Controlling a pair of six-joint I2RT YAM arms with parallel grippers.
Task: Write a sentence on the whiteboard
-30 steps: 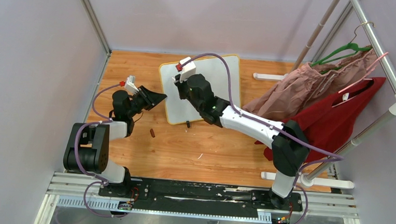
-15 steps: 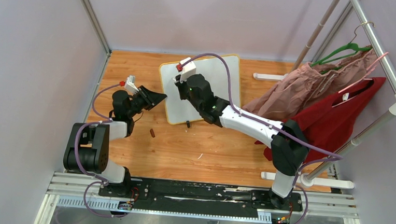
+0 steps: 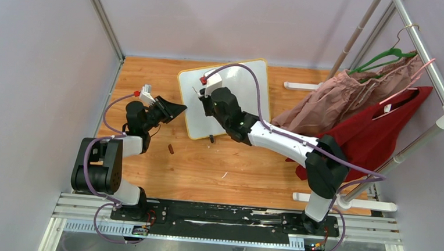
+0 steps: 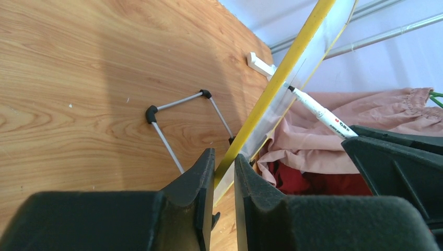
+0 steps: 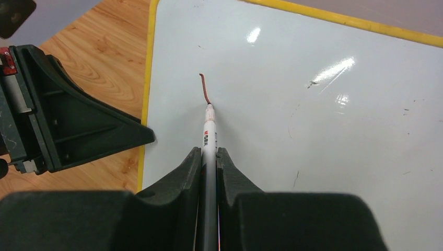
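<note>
Two grips at once: left pincer (image 4: 223, 157) pinched the yellow edge of the whiteboard (image 4: 277, 89), right pincer (image 5: 209, 151) clamped a white marker (image 5: 209, 133), tip touching a short stroke (image 5: 204, 89).

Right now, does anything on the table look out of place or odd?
A small red-brown piece, perhaps a cap, lies loose on the table beside the left arm. The whiteboard stands turned askew to the table's edges, with the left gripper shut on its yellow frame. Nothing looks spilled or broken.
</note>
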